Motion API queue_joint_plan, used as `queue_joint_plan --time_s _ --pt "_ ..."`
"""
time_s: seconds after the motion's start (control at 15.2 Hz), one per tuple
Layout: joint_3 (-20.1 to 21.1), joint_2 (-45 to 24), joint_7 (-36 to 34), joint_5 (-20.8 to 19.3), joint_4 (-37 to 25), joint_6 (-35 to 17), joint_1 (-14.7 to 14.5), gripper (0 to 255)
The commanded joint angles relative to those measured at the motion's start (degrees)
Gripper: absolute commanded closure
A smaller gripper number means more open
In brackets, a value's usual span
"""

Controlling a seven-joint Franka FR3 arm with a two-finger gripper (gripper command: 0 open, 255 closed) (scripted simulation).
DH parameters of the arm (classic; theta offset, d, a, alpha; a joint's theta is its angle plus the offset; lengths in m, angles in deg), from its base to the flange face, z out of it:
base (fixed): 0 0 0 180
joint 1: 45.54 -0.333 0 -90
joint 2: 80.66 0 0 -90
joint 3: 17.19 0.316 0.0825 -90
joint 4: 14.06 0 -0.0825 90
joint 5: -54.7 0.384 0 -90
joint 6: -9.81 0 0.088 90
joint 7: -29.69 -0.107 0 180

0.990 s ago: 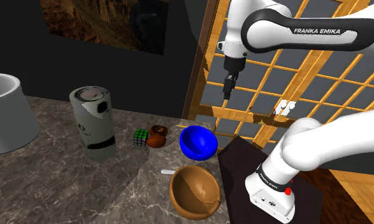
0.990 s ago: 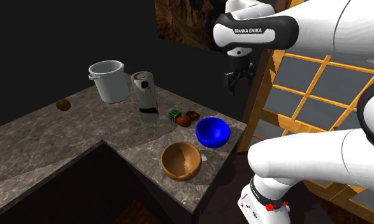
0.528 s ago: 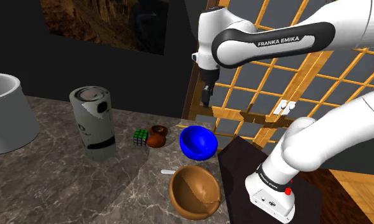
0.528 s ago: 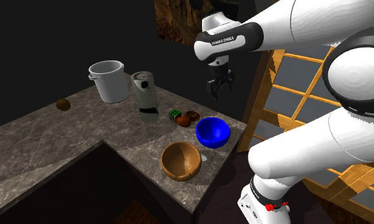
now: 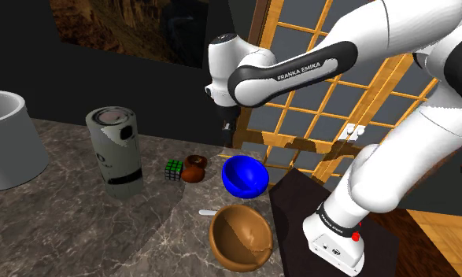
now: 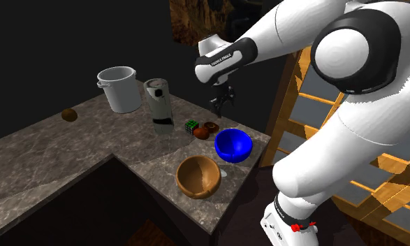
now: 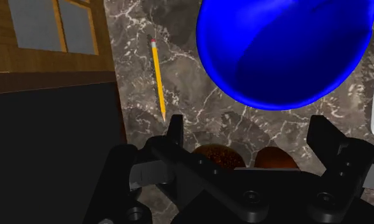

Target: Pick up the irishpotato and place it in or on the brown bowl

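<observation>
The gripper (image 7: pixel 249 135) hovers with its black fingers spread wide, clasping nothing. Below them, on the veined dark marble counter (image 5: pixel 79 228), the smooth, rounded, reddish-brown irishpotato (image 5: pixel 190 175) lies untouched just beside a small brown ring-shaped piece (image 5: pixel 195 160). Ahead of the fingertips sits a glossy blue bowl (image 7: pixel 287 51), with the wood-grained brown bowl (image 5: pixel 241 233) beyond it.
</observation>
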Motion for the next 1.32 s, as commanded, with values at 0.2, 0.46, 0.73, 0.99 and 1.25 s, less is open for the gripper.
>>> queue_joint_plan --time_s 0.2,0.46,0.73,0.99,1.25 --pt "2.37 -10.82 -1.61 -4.09 -5.72 -3.36 -1.72 0" --pt "3.56 -19.32 -3.00 -7.95 -10.83 -5.01 -3.78 0" --pt "4.07 -27.74 -4.04 -11.86 -16.64 -5.80 -6.49 0" --pt "3.78 -31.56 -4.58 -13.81 -18.32 -7.22 -7.65 0" --pt "3.15 -32.88 -5.27 -14.93 -16.95 -9.79 -7.48 0"
